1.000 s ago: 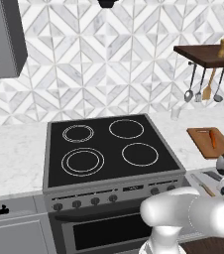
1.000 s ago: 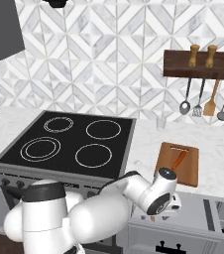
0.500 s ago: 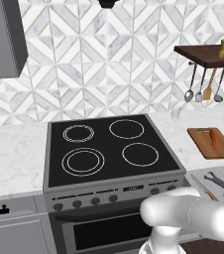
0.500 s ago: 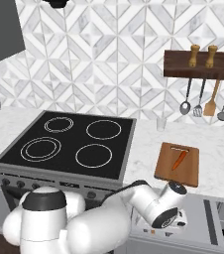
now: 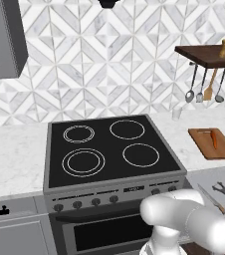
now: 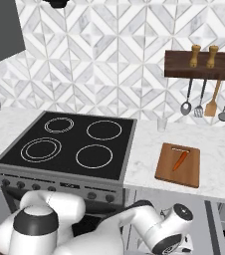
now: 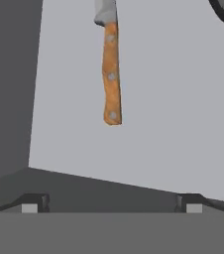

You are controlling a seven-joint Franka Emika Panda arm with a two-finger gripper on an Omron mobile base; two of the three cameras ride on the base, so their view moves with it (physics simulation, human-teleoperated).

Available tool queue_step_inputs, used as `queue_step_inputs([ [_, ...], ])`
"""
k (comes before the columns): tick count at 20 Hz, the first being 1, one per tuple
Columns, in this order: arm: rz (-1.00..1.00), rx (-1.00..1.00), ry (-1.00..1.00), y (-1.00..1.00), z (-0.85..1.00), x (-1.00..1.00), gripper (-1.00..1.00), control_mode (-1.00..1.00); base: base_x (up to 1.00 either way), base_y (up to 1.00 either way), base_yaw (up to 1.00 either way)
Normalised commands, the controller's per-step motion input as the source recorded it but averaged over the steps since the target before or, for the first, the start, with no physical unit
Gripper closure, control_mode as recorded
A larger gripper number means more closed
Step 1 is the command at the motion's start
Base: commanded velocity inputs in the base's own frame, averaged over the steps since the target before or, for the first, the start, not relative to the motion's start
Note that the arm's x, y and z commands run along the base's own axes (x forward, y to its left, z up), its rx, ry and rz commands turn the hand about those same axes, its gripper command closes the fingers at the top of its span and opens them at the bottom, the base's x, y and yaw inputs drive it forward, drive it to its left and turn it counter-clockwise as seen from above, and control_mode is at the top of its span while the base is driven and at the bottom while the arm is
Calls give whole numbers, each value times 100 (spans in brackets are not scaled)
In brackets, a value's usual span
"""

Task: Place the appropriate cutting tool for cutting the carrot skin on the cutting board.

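White-grey geometric tiled wall [image 5: 109, 60], black stove [image 5: 109, 149], marble counter [image 6: 219, 164], dark shelf [image 6: 204, 64]

the cutting board [image 6: 189, 172] looks like matt brown wood, with a smooth orange carrot [image 6: 179, 160] on it. the tabletop [image 6: 219, 164] has a pale marbled stone finish. the stove top [image 6: 69, 144] is glossy black glass with a brushed grey metal front. the knife [image 7: 111, 74] has a worn orange wooden handle with metal rivets, lying on a flat matt grey drawer floor [image 7: 173, 109].

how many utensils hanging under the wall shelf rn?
4, in a row under the shelf: spoon, slotted turner, orange spatula, ladle at the far right.
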Motion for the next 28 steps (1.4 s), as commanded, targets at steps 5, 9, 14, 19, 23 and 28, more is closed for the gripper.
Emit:
queue_step_inputs([
  [5, 0, 0, 1, -15, 78, 57, -100, -100, 0, 0, 0],
  [9, 0, 0, 0, 0, 31, 90, -100, -100, 0, 0, 0],
  [14, 0, 0, -2, -14, 0, 51, -100, -100, 0, 0, 0],
  [19, 0, -3, -1, -30, -13, 15, -100, -100, 0, 0, 0],
  [23, 0, -2, -3, -9, -21, 16, -100, -100, 0, 0, 0],
  [28, 0, 0, -2, -1, -28, 8, -100, -100, 0, 0, 0],
])
